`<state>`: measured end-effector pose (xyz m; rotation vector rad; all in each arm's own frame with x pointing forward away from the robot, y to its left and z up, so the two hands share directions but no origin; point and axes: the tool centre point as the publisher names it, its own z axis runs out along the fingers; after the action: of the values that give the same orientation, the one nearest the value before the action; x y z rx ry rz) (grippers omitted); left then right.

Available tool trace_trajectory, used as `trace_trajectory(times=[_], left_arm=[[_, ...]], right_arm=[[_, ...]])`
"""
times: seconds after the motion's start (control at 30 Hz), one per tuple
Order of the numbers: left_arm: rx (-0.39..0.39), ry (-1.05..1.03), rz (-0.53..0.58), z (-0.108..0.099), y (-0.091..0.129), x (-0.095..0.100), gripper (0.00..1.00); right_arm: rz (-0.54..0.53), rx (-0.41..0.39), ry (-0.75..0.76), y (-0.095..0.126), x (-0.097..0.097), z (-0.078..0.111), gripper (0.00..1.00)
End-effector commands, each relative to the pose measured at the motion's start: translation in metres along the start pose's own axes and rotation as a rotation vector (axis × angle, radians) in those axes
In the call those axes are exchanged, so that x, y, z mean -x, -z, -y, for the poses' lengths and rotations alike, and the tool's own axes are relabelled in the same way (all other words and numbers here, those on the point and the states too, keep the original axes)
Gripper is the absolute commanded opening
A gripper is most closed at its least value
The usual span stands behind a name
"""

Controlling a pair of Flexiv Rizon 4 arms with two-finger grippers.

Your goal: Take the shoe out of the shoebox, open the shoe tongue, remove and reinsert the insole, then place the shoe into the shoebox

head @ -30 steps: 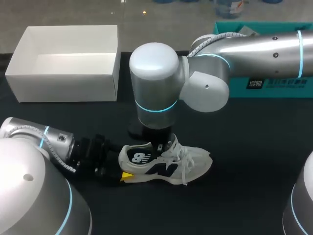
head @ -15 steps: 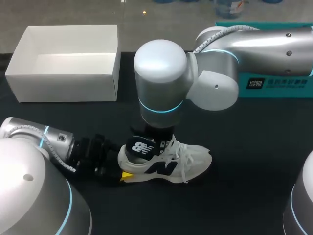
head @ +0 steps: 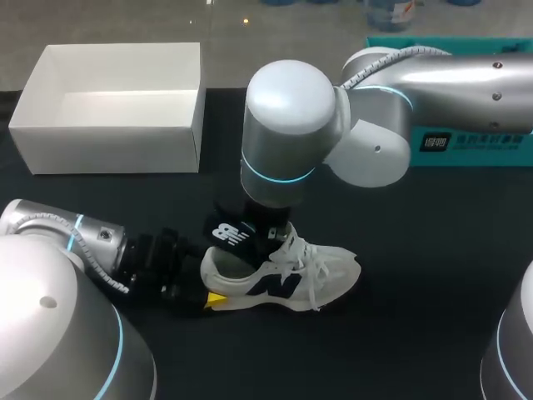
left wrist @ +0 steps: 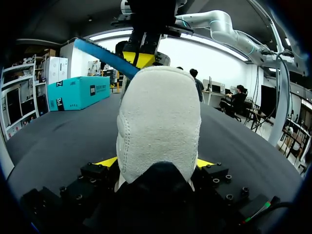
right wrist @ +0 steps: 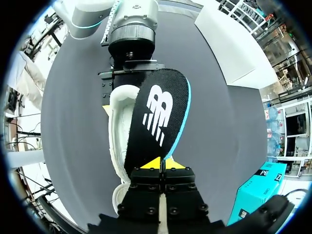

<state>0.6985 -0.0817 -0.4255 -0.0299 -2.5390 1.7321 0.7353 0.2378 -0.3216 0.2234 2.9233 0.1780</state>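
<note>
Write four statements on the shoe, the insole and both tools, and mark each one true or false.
1. The right tool is shut on the insole. True.
2. The shoe lies inside the white shoebox. False: it stands on the table, outside the box.
3. The left tool clamps the shoe's heel from both sides. True.
4. The insole lies flat inside the shoe. False: it is tilted, its heel end raised above the shoe's opening.
</note>
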Motion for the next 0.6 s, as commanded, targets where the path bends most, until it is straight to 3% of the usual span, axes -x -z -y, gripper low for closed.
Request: trace_trajectory(times=[0.03, 0.33, 0.37, 0.4, 0.6], left_arm=[[0.001, 0.000, 0.001, -0.0028, -0.0020, -0.0003, 0.00], [0.001, 0.000, 0.001, -0.0028, -0.0020, -0.0003, 0.00], [0.001, 0.000, 0.001, -0.0028, -0.0020, -0.0003, 0.00], [0.001, 0.000, 0.001, -0.0028, -0.0020, -0.0003, 0.00], [0.001, 0.000, 0.001, -0.0028, -0.0020, -0.0003, 0.00]], right_arm=[[-0.009, 0.018, 0.014, -0.0001, 0.0036, -0.0107, 0.00], [-0.090, 0.128, 0.013, -0.0064, 0.0046, -0.0171, 0.00], [-0.107, 0.137, 0.005, -0.0079, 0.0039, -0.0155, 0.20], [-0.117, 0.149, 0.006, -0.0086, 0.0034, -0.0149, 0.31], [-0.163, 0.142, 0.020, -0.0074, 0.0022, -0.0137, 0.36]])
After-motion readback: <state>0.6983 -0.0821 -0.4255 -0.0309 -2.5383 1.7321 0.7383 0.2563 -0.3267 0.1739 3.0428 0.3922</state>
